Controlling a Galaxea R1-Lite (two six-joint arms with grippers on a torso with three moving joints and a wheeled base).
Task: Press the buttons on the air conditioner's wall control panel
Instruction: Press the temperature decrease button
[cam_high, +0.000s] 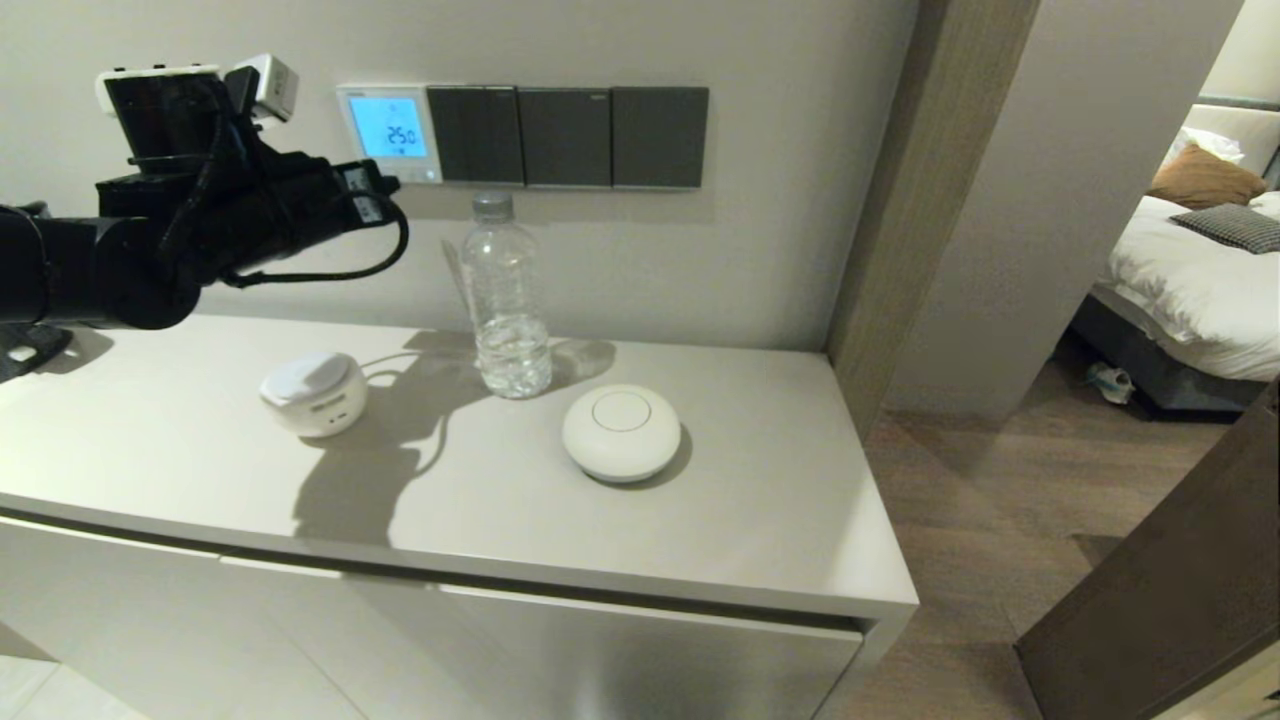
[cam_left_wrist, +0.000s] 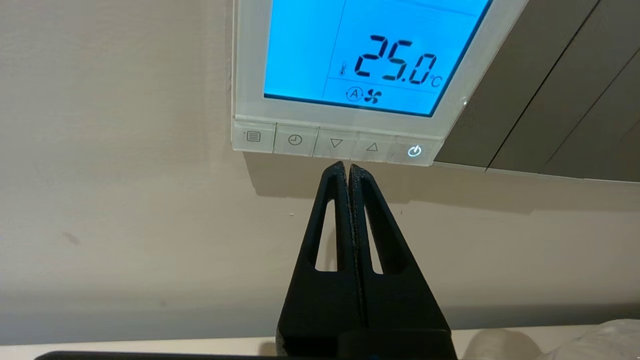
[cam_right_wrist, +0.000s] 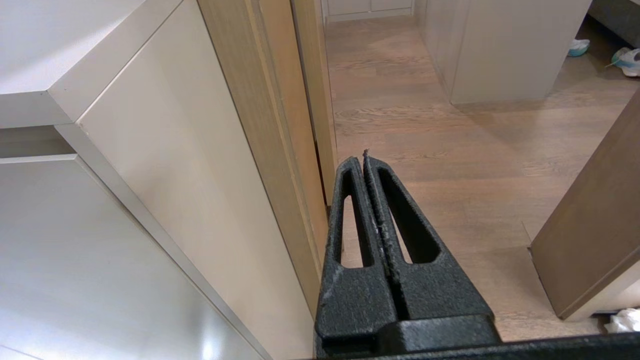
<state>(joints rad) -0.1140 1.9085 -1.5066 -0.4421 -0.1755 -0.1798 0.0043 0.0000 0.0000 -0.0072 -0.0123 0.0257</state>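
The white-framed control panel (cam_high: 390, 133) hangs on the wall, its blue screen (cam_left_wrist: 370, 50) reading 25.0 °C. A row of pale buttons (cam_left_wrist: 336, 143) runs along its bottom strip, with a lit power button (cam_left_wrist: 414, 151) at one end. My left gripper (cam_left_wrist: 348, 166) is shut and empty. Its tips sit just under the strip, below the down and up arrow buttons; contact cannot be told. In the head view the left gripper (cam_high: 390, 186) is at the panel's lower edge. My right gripper (cam_right_wrist: 364, 159) is shut and empty, parked low beside the cabinet, out of the head view.
Three dark grey switch plates (cam_high: 567, 136) sit right of the panel. On the cabinet top (cam_high: 760, 520) stand a clear water bottle (cam_high: 507, 300), a white round device (cam_high: 621, 432) and a small white case (cam_high: 314, 392). A doorway and a bed (cam_high: 1190, 270) lie to the right.
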